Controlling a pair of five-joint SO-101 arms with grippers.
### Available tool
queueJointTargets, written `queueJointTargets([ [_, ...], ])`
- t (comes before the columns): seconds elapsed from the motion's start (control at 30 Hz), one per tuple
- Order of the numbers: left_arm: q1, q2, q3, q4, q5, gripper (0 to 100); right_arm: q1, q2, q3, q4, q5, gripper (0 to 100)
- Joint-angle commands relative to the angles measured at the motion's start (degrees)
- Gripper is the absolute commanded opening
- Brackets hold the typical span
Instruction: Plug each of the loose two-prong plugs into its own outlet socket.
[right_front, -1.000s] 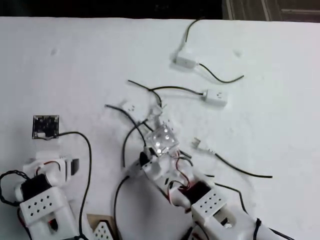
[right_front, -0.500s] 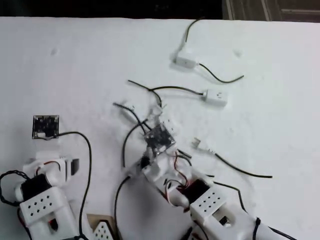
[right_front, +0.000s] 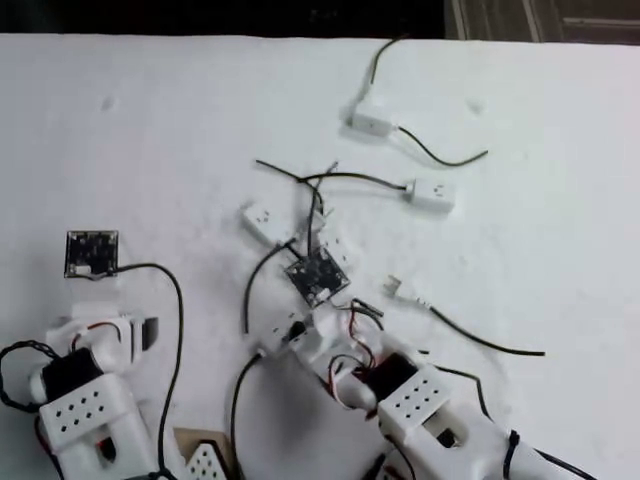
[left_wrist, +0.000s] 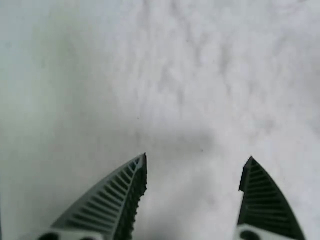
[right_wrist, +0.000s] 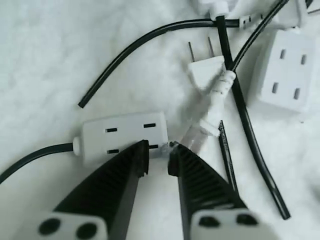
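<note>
In the right wrist view a white oblong outlet (right_wrist: 122, 132) lies just ahead of my right gripper (right_wrist: 158, 152). The fingers are closed to a narrow gap at the prong end of a white two-prong plug (right_wrist: 206, 67), whose cord points away. A square white outlet (right_wrist: 287, 70) lies beside the plug, with black cables crossing to the left of it. From above, the oblong outlet (right_front: 260, 222) sits left of the right arm's wrist board (right_front: 318, 275). My left gripper (left_wrist: 195, 167) stands open over bare white cloth at the near left (right_front: 148, 332).
Two more white outlets (right_front: 432, 193) (right_front: 368, 122) lie at the back right with black cords. Another loose plug (right_front: 395, 288) rests right of the right arm. A small dark board (right_front: 92, 252) sits at the left. Black cables tangle around the centre.
The right wrist's light has gone out and the wrist has shifted slightly toward the far side. The oblong outlet has slid a little, and a black cable end now sticks up behind it.
</note>
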Motion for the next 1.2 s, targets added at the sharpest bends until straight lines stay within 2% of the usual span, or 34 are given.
queueJointTargets([
  [0.0,-0.4,-1.0,-0.3,-0.8,-0.4,30,1.8,-0.7,-4.5,1.7,-0.3,10.2],
  [0.17,-0.4,-1.0,-0.3,-0.8,-0.4,30,5.5,-0.2,-16.0,9.5,-6.0,10.4],
  [0.5,-0.4,-1.0,-0.2,-0.8,-0.4,30,7.1,3.9,-29.3,22.2,-5.6,10.1],
  [0.9,-0.4,-1.0,-0.2,-0.8,-0.4,30,11.1,31.7,-39.3,22.7,-5.6,10.1],
  [1.17,-0.4,-1.0,-0.2,-0.8,-0.4,30,10.9,40.4,-41.6,22.7,-5.6,10.1],
])
